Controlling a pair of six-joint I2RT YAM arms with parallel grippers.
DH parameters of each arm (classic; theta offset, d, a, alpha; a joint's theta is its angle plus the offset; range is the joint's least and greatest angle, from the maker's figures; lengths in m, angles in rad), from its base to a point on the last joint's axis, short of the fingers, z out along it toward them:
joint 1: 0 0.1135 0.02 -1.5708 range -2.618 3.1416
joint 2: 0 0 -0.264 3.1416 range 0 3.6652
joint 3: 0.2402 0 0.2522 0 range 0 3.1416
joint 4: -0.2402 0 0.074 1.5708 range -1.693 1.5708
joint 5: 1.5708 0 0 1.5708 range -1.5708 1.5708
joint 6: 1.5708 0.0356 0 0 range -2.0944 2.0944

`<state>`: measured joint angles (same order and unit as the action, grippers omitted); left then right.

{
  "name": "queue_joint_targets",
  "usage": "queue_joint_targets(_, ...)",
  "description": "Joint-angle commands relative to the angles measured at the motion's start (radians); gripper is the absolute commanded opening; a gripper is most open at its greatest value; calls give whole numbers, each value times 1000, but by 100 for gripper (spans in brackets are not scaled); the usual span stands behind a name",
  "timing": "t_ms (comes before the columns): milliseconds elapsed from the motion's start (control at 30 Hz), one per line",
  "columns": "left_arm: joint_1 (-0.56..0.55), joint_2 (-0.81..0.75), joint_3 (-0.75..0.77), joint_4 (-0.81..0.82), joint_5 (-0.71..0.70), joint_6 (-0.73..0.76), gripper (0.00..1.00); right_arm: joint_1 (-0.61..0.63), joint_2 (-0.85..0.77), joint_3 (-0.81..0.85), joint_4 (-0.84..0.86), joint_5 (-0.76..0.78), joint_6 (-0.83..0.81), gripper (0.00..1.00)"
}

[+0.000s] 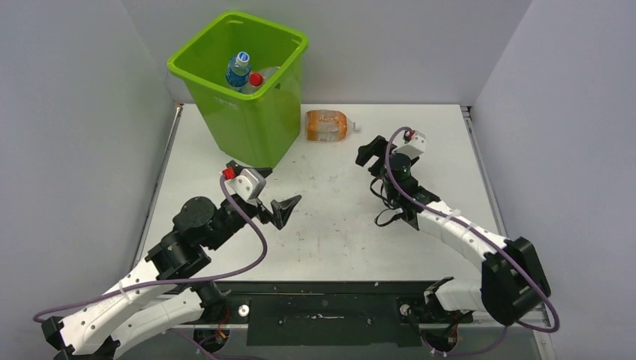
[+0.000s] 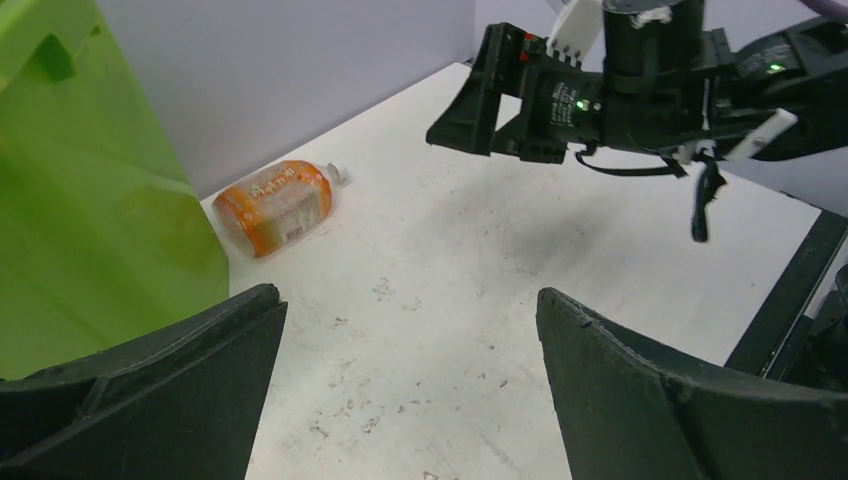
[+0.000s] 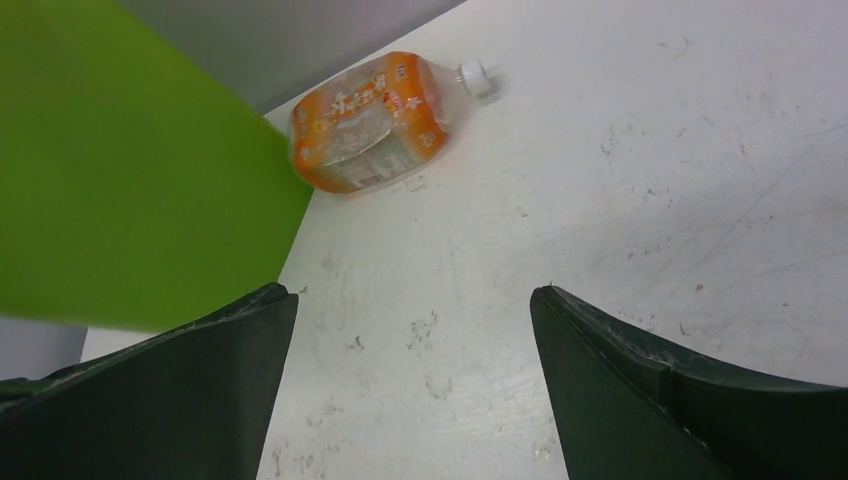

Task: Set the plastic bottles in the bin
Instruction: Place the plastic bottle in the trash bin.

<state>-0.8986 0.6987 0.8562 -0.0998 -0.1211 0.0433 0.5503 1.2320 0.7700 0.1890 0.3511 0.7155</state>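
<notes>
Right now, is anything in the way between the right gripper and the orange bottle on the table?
No, nothing visible. Only bare table lies between the open right gripper and the orange bottle, which lies on its side beside the bin.

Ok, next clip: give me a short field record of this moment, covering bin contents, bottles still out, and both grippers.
bin: lime-green, upright, far left of the table
in bin: blue-labelled bottle and red-capped bottle visible
still out: one orange-labelled bottle, on its side beside the bin, white cap pointing right
left gripper: open, empty, high above the table
right gripper: open, empty, facing the orange-labelled bottle, apart from it
</notes>
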Motion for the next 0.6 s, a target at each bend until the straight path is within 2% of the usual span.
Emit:
queue_joint_targets(0,-7,-48,-85,17,-31,-27,96,-93,178,44,222,-64,127,90)
queue_joint_targets(200,-10,-87,-174,102,-54,-35,96,-198,478,189,331,-108,142,90)
queue_joint_targets(367,-10,-68,-198,134,-63,-35,96,-291,720,314,469,-258,303,90)
queue_joint_targets(567,-10,-35,-203,126,-93,-32,96,-296,914,509,508,-294,448,92)
